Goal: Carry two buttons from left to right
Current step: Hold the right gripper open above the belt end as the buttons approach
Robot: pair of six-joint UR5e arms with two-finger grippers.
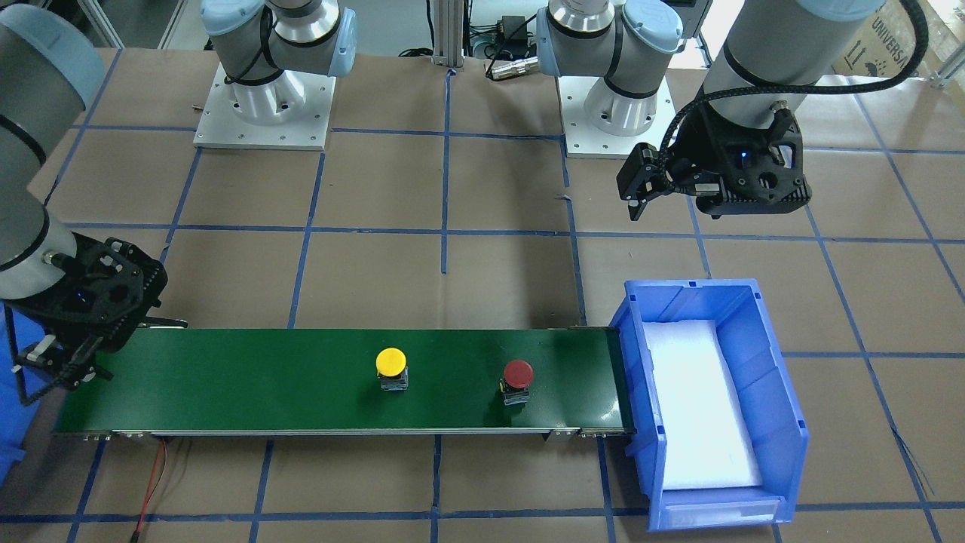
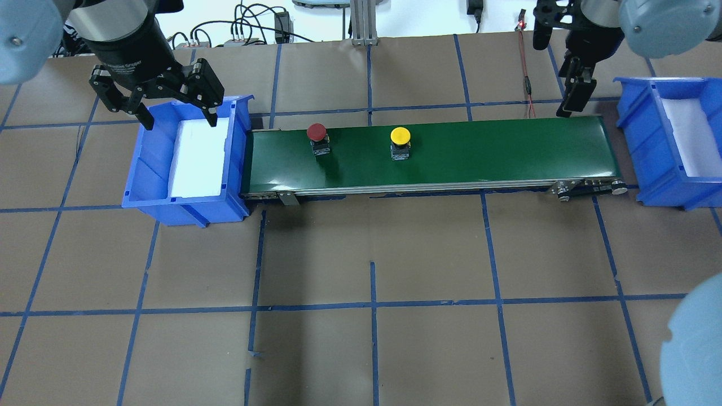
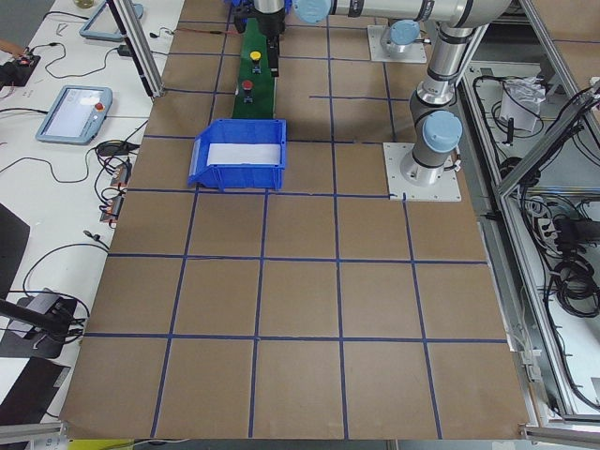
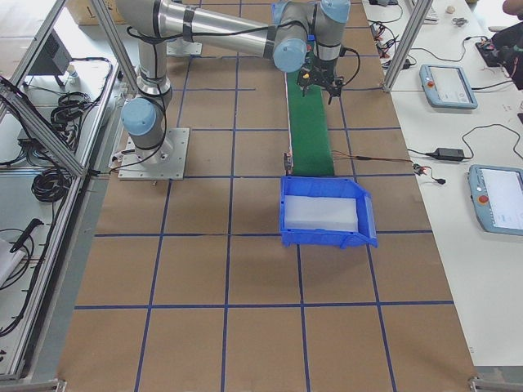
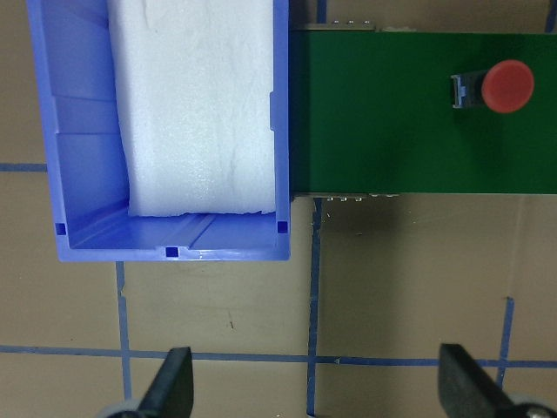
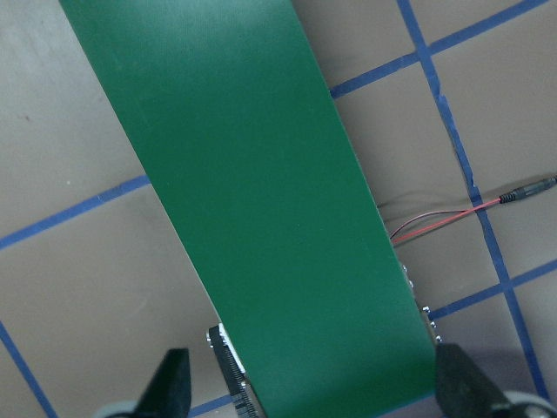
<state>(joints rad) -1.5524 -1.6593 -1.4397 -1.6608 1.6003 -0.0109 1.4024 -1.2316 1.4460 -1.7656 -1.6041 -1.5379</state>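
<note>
Belt (image 2: 479,152), green, carries both pieces upright: red button (image 2: 317,133) nr its left end, yellow button (image 2: 400,136) abt mid-belt, the two apart. Just off that left end the left gripper (image 2: 179,117) hangs over a blue bin (image 2: 240,152), fingers spread, empty. Above the belt's right end (far edge) the right gripper (image 2: 572,101) hovers, fingers apart too.

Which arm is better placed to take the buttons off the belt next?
Right, probably. The right gripper hangs open at the green conveyor belt's end beside the foam-lined blue bin; left gripper hangs by the other bin.
</note>
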